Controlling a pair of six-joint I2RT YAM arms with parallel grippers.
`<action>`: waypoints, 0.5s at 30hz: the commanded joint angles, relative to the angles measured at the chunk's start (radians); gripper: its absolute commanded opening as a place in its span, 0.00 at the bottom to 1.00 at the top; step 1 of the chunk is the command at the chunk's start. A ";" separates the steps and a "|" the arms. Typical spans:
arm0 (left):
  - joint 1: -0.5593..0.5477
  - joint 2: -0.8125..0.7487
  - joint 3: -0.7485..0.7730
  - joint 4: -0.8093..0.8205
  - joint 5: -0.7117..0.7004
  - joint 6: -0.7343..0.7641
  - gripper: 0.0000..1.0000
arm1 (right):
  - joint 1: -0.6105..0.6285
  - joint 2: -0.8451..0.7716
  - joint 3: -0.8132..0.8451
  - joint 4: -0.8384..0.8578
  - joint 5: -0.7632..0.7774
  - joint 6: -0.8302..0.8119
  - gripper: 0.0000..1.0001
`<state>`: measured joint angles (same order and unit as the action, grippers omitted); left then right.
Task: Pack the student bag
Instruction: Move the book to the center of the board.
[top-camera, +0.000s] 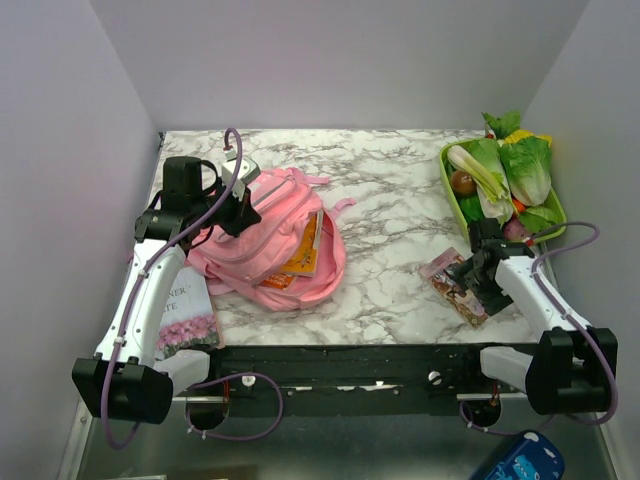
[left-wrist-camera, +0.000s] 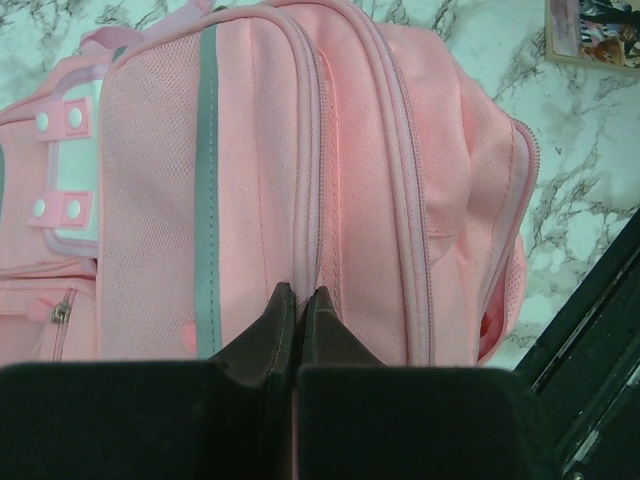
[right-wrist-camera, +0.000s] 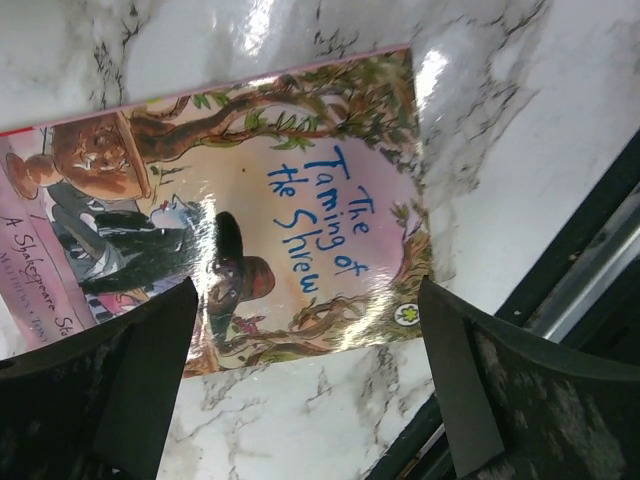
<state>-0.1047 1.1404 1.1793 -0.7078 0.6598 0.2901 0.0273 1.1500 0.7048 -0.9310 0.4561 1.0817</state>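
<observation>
The student bag (top-camera: 275, 245), pink with grey-green trim, lies at the table's left of centre, its opening showing an orange book (top-camera: 300, 258) inside. My left gripper (top-camera: 238, 210) is at the bag's upper left edge. In the left wrist view it (left-wrist-camera: 298, 292) is shut, pinching a zip seam of the bag (left-wrist-camera: 380, 180). My right gripper (top-camera: 470, 270) is open and hovers over a picture book (top-camera: 452, 285) on the table at the right. In the right wrist view the book "The Taming of the Shrew" (right-wrist-camera: 260, 200) lies flat between and below the spread fingers of the gripper (right-wrist-camera: 308, 290).
A green tray (top-camera: 447, 185) of vegetables stands at the back right. Another book (top-camera: 185, 315) lies at the front left under my left arm. The black rail (top-camera: 350, 365) runs along the table's near edge. A blue object (top-camera: 520, 460) lies below the table at the front right.
</observation>
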 joint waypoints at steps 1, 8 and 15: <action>0.007 -0.028 0.023 0.073 0.040 0.024 0.04 | -0.007 0.043 -0.033 0.089 -0.121 0.079 0.99; 0.017 0.024 0.083 0.061 0.060 -0.017 0.05 | -0.006 0.077 -0.111 0.204 -0.206 0.133 1.00; 0.025 0.058 0.118 0.070 0.040 -0.022 0.05 | 0.003 0.080 -0.171 0.339 -0.303 0.096 0.98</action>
<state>-0.0978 1.1973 1.2228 -0.7334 0.6762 0.2756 0.0257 1.2018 0.6003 -0.7639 0.2741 1.1557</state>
